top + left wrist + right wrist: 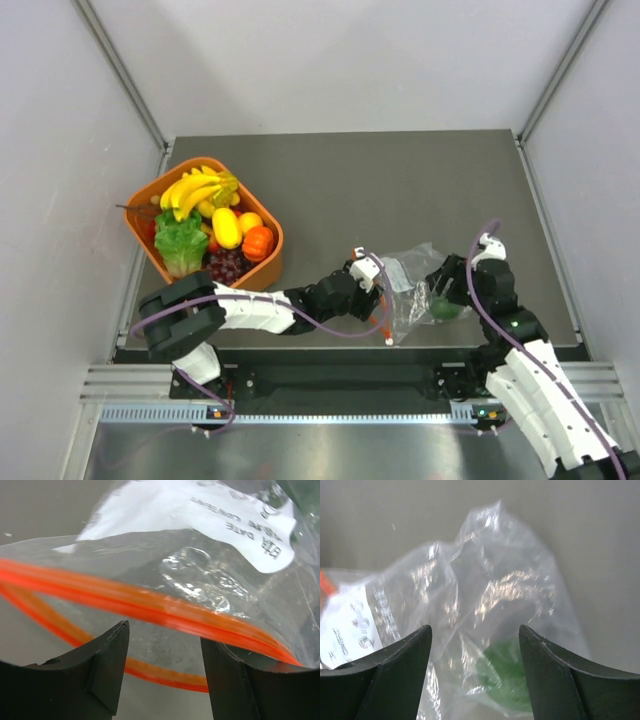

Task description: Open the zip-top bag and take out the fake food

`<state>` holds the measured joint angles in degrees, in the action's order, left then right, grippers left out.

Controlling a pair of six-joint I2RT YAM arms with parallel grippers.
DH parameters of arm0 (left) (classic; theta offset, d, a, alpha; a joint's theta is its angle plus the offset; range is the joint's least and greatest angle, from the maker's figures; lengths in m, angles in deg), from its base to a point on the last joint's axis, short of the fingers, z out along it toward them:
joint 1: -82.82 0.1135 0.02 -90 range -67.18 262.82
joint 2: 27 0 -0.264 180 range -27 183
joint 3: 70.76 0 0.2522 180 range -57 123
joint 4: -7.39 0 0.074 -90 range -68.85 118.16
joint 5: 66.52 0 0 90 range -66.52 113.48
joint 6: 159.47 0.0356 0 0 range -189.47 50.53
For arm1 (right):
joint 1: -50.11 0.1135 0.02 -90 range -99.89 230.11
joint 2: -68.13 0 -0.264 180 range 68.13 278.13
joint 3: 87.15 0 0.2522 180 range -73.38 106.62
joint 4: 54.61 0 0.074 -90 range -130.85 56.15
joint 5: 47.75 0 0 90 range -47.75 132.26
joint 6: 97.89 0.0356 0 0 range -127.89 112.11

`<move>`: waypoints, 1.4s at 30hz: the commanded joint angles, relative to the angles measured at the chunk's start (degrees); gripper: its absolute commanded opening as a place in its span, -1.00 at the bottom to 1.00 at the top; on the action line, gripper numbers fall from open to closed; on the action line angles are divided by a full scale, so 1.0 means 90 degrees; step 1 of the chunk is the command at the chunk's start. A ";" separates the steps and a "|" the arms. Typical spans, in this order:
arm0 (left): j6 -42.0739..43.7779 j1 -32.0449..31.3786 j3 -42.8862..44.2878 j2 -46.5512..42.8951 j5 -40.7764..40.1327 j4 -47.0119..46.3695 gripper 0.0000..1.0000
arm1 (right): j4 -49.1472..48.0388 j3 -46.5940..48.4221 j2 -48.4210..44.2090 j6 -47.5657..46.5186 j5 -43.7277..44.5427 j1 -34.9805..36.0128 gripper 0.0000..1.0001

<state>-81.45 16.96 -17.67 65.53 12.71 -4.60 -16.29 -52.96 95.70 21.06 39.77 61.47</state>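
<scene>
black fingers (107, 665) of the left gripper (162, 635) are spread at the orange-red zip strip (150, 605), seemingly to pinch open the zip-top bag (410, 285) lying by the worktop's (330, 180) near edge, while the right gripper (475, 630), also spread, is set either side of the dark green fruit (507, 680) inside.

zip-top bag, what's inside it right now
One green rounded fruit shows through the clear zip-top bag, at the end nearest the right arm. Crinkles, glare and a white label cover the rest, so other pieces cannot be ruled out.
</scene>
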 commanded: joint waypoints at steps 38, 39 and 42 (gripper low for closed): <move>0.0336 -0.0494 -0.1021 -0.0731 0.0697 -0.1718 0.46 | -0.1788 0.0279 0.2442 0.1500 0.2132 0.3143 -1.00; 0.0355 -0.0494 -0.1011 -0.0672 0.0727 -0.1728 0.48 | -0.1936 0.0289 0.2551 0.1500 0.1957 0.3152 -1.00; 0.0346 -0.0494 -0.1011 -0.0380 0.0630 -0.1922 0.51 | -0.2007 0.0484 0.2825 0.1490 0.1935 0.3211 -1.00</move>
<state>-79.33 12.76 -26.06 60.92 19.90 -17.61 -28.55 -52.46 119.94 35.27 58.35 89.05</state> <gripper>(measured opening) 0.750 0.004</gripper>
